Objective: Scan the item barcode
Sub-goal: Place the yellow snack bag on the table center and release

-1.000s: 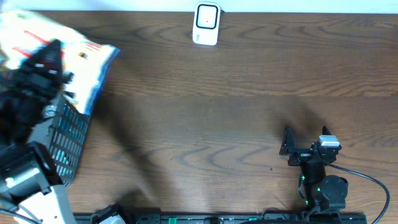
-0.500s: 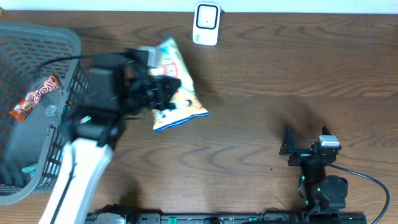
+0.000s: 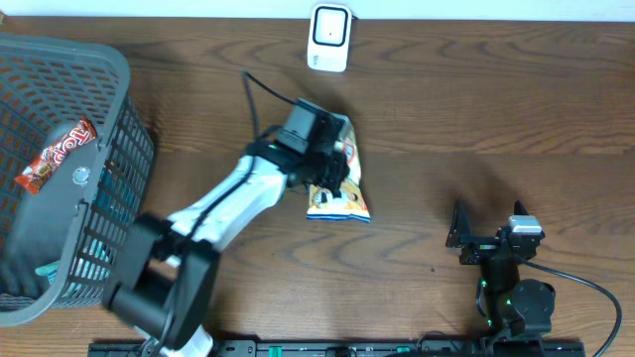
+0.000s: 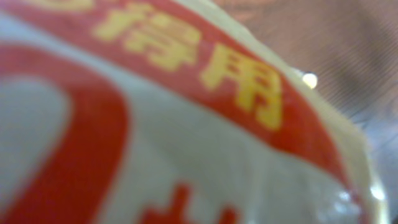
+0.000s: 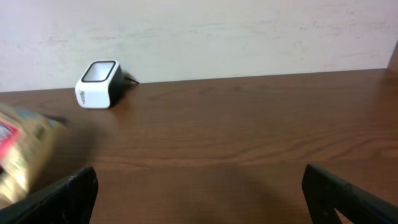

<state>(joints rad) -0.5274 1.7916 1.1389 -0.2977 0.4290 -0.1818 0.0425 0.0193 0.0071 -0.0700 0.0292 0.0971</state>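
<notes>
The item is a white, red and yellow snack bag (image 3: 338,195) hanging over the middle of the table, below the white barcode scanner (image 3: 328,38). My left gripper (image 3: 330,159) is shut on the bag's left side. The bag's red print (image 4: 186,124) fills the left wrist view and hides the fingers there. No barcode is visible on it. My right gripper (image 3: 486,220) rests open near the front right with nothing between its fingers. Its wrist view shows the scanner (image 5: 99,84) at the far left and the blurred bag (image 5: 18,155) at the left edge.
A grey mesh basket (image 3: 121,74) stands at the left edge with a red wrapped snack (image 3: 58,156) inside. A black cable runs from the right arm's base (image 3: 585,288). A pale wall (image 5: 249,31) lies behind the table.
My left arm has swung from over the basket to the middle of the table, carrying the snack bag rightward and a little toward the front. The right arm has not moved.
</notes>
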